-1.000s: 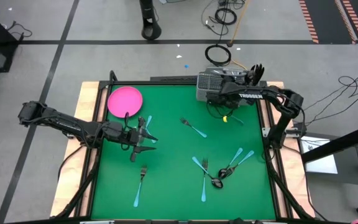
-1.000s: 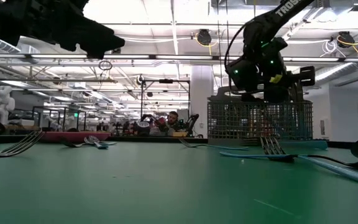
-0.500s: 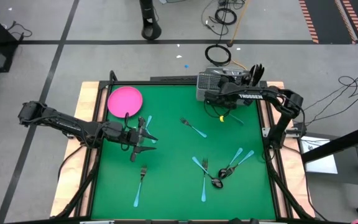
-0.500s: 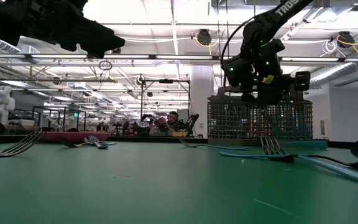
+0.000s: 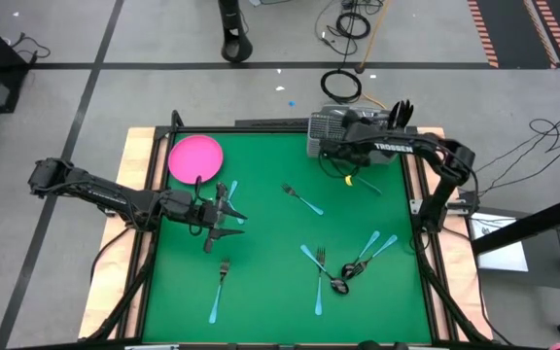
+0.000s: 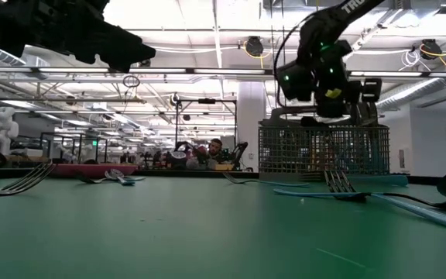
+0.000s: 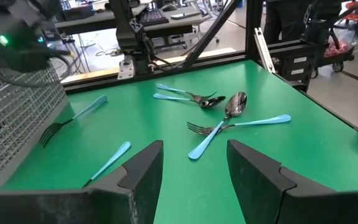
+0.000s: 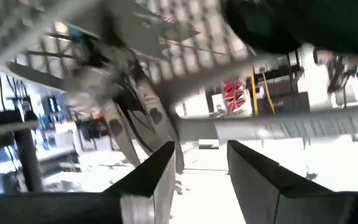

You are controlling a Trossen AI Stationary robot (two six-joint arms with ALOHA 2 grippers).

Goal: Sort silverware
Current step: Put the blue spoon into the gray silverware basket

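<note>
Light-blue-handled and dark silverware lies scattered on the green table: a fork (image 5: 302,200), a fork (image 5: 220,289), and a cluster of forks and spoons (image 5: 346,267) that the left wrist view also shows (image 7: 229,117). Dark handles (image 5: 398,113) stand in the wire-mesh caddy (image 5: 333,129) at the far edge. My right gripper (image 5: 340,157) hovers open just above the caddy (image 6: 324,151), nothing between its fingers (image 8: 201,180). My left gripper (image 5: 226,216) hangs open above the table near the pink plate (image 5: 195,157), its fingers (image 7: 194,177) empty.
More light-blue utensils lie beside the left gripper (image 5: 229,190) and in front of the caddy (image 7: 73,117). The table has wooden side rails (image 5: 142,165). The green mat between the two arms holds only the scattered pieces. People sit in the room far behind (image 6: 211,151).
My right gripper has risen a little above the caddy and rolled slightly about its own axis. The silverware on the table has stayed where it was.
</note>
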